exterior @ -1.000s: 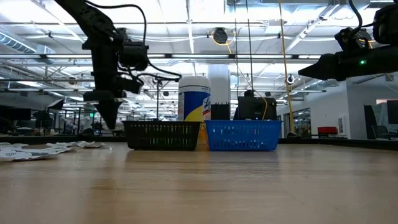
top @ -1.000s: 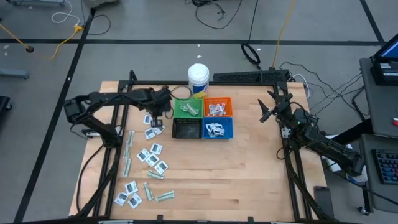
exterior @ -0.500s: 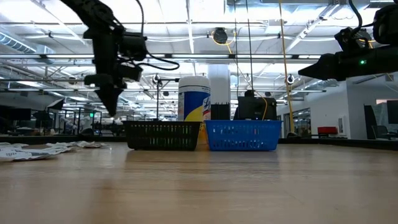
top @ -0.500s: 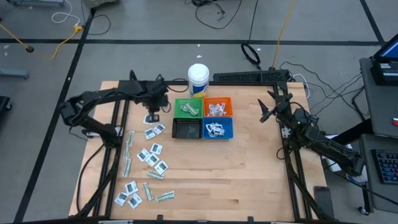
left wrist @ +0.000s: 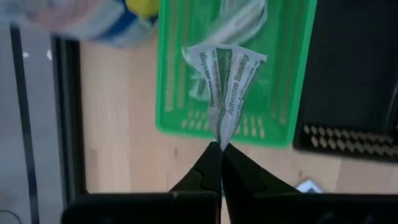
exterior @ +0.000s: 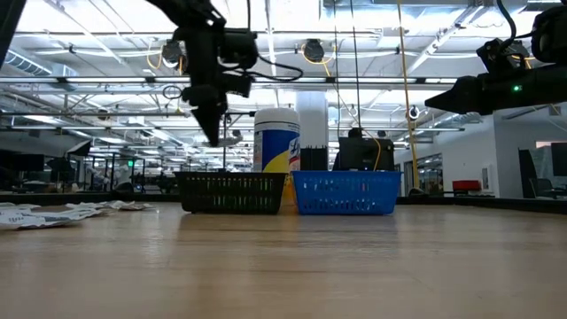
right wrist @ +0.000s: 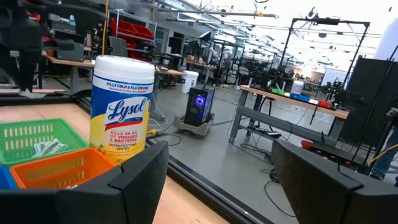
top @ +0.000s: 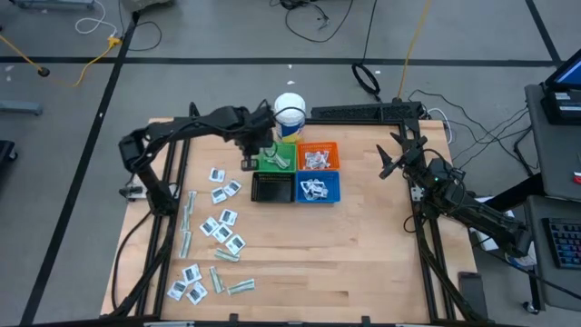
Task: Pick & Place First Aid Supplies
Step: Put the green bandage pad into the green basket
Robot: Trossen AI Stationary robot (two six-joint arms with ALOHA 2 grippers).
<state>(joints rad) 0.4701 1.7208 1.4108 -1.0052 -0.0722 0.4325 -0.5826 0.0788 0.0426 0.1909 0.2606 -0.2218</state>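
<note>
Though pinched by claw [left wrist: 220,151], crumpled paper strip [left wrist: 225,81]

One pale-green bandage strip [left wrist: 225,81] hanging crumpled from shut jaws, above the green bin's near edge. More strips [top: 277,159] lying in that bin; white sachets [top: 315,160] in orange and blue ones. Many sachets and strips [top: 218,227] scattered flat on the counter's left.

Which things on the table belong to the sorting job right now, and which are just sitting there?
Job:
- adhesive bandage strip pinched in the left gripper, above the green bin
- loose packets on the table's left side
- orange bin, blue bin, black bin

Lying about:
- Lysol tub behind the bins
- right gripper, open, waiting at the right
</note>
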